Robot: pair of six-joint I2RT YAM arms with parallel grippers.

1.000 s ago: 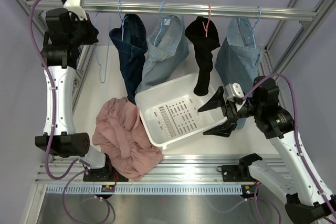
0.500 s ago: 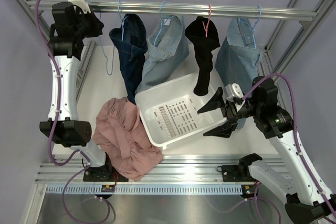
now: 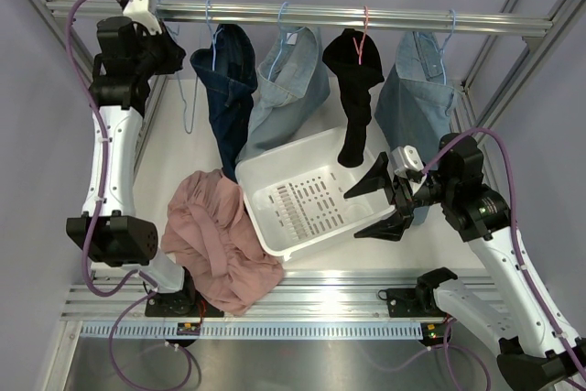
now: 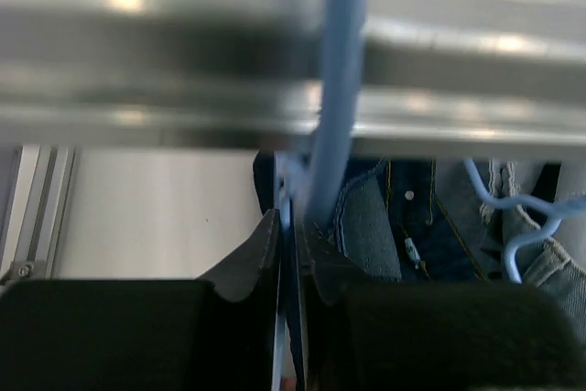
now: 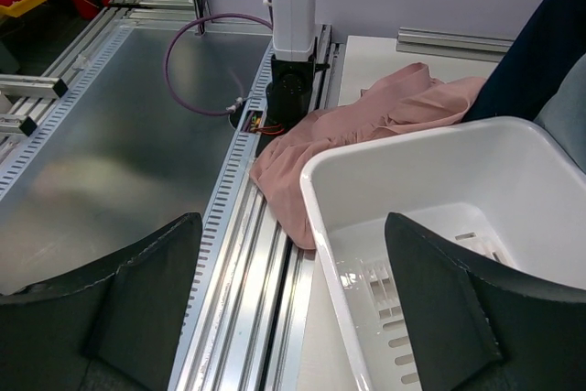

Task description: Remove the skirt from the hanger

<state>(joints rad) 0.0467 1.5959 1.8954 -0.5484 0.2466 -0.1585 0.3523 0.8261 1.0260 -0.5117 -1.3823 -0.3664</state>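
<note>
Left jaws clamp the blue hanger (image 4: 335,89); right jaws gape wide, empty.

The left arm (image 3: 108,162) and right arm (image 3: 513,272) are wearing white shells over their long links, with black housings bulging at the joints. A purple cable (image 3: 495,136) is running along each arm. The left gripper (image 4: 291,226) and right gripper (image 5: 293,222) are showing matte black, wedge-shaped fingers (image 5: 137,299). Black blocks are forming the bases (image 3: 174,299).
</note>
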